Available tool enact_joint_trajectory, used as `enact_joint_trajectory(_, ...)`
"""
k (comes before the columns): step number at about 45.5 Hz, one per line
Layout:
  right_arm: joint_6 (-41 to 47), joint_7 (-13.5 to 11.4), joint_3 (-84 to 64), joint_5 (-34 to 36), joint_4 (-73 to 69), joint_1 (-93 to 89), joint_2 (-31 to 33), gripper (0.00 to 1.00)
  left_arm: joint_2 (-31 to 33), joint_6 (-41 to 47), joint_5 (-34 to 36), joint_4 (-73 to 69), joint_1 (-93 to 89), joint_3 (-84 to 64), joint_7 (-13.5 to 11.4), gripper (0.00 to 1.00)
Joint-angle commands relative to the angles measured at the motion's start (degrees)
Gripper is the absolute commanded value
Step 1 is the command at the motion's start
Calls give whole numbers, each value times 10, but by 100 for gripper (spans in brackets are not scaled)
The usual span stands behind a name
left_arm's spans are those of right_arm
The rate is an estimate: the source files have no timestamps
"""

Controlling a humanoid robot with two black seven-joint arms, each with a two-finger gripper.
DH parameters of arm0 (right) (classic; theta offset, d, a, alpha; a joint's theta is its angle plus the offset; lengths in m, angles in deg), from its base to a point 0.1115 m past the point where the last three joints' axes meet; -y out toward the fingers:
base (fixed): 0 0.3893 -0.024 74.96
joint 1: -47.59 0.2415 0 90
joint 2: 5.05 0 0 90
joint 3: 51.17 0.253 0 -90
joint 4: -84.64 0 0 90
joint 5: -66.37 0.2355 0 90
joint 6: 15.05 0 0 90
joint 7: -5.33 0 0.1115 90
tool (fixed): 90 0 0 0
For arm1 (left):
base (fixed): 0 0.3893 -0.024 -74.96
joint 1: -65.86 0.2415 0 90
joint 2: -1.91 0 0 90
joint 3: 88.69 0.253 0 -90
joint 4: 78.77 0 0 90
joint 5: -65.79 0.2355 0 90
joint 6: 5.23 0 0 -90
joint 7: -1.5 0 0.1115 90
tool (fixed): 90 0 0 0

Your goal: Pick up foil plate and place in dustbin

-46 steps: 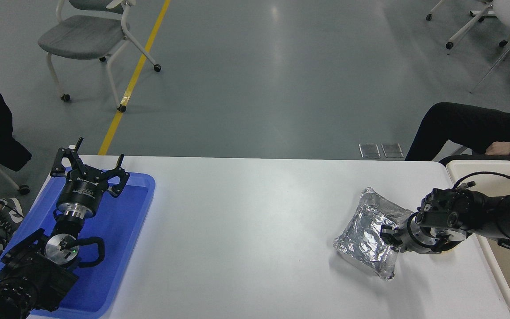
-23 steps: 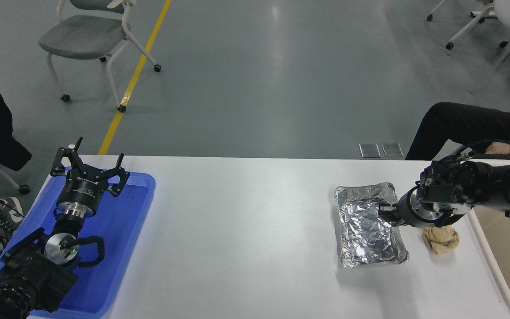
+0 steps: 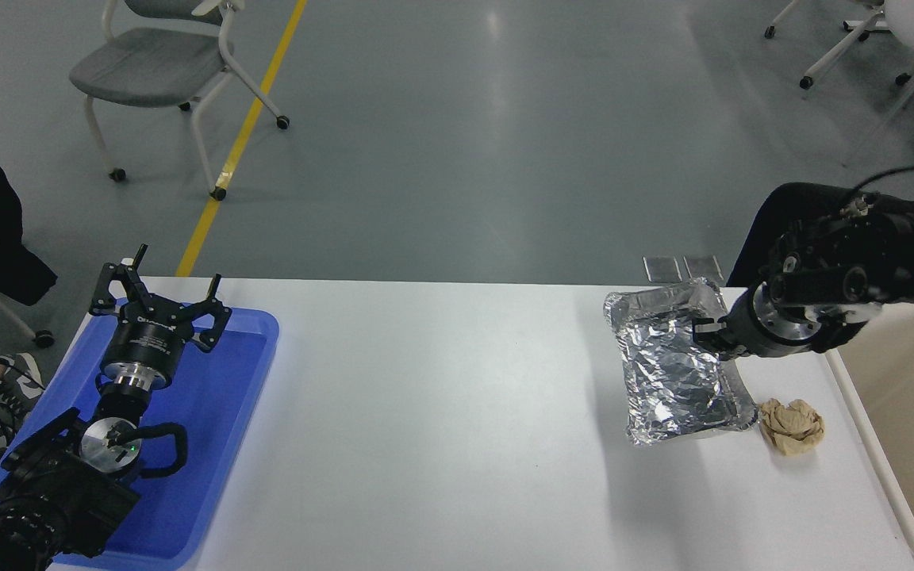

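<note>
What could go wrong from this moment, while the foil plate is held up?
The right tool grips only one edge of the thin foil plate, so the plate may bend, tear or slip out. The plate hangs over the table, not the dustbin, so a drop would land beside the paper wad.

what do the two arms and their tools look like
Both arms are black. The left tool has spread black linkage fingers on a black cylinder with a silver ring, a black cable looped beside it. The right tool has a silver collar and a thin black cable arching above.
</note>
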Motion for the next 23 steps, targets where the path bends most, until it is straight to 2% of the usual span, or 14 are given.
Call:
enact_joint_trajectory(1,31,12,-45,7,-56,102,6,0,-1,0,0,0,0,-1,0,100)
enact_joint_trajectory(9,64,14,-67,9,-83,167,6,0,-2,0,0,0,0,-1,0,100)
enact_joint_trajectory(14,79,25,-87,9,-97,202,6,0,-2,0,0,0,0,-1,0,100)
enact_joint_trajectory(23,93,25,-101,9,-113,241,6,0,-3,0,0,0,1,-1,0,100)
